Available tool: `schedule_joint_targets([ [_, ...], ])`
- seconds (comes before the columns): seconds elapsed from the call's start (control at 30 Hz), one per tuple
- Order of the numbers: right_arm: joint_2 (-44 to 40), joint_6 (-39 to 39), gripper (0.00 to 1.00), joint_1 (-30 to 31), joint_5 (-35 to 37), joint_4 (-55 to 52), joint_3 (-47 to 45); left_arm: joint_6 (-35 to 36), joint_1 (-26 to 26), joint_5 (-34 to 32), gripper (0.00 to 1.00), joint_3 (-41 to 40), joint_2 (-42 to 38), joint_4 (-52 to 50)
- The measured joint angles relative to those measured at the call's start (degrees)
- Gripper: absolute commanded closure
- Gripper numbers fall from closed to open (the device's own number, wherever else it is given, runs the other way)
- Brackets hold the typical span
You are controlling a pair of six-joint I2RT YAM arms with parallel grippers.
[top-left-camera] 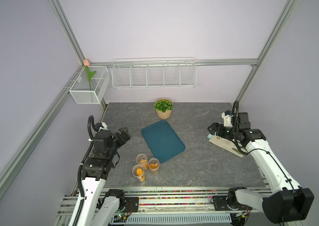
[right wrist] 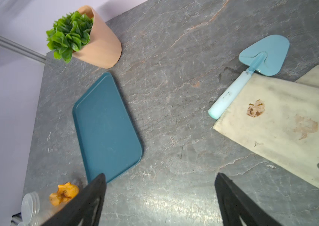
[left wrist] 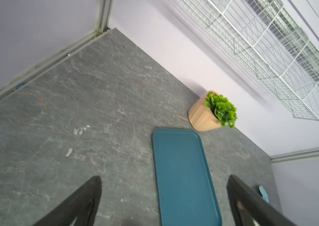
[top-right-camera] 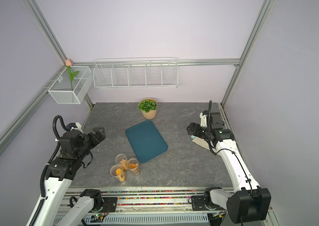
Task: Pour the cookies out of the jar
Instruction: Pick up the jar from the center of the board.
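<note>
Cookies in jars, near L gripper, not touching.

Grey table, tray, three jars (upright), potted plant, cloth, trowel

A: What colour is the tray?
B: Plain deep teal. The table beneath is dark grey, veined pale and rusty like stone.
A: The cookies?
B: Orange-golden, showing through three clear jars at the near left.
A: And far back?
B: Bright green leaves in a peach-tan pot; white wire rack, white mesh basket, a pink tulip with a green stem; pale lilac walls.
A: On the right?
B: A pale blue trowel beside a cream cloth blotched brown.
A: The grippers?
B: Left gripper and right gripper are both black.
</note>
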Motion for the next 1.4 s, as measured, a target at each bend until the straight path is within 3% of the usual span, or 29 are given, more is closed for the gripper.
schedule_joint_targets([
  [0.3,-0.6,-0.4,0.11,3.5,-1.3,-11.7,5.6,-0.7,-1.7,9.2,0.01,7.4,6.4,-15.7],
  [0.57,-1.4,-1.1,0.11,8.0,-1.5,-18.9,7.1,-0.8,-1.7,13.0,0.01,8.9,4.3,-22.4],
  [0.93,-1.4,-1.7,0.11,15.6,-1.0,-21.3,7.4,-5.0,-1.7,17.4,0.01,4.9,-5.4,-20.7],
  [1.4,1.1,-0.4,0.11,24.8,2.1,-20.2,7.4,-13.5,-1.7,19.9,0.01,-2.8,-11.4,-14.6],
])
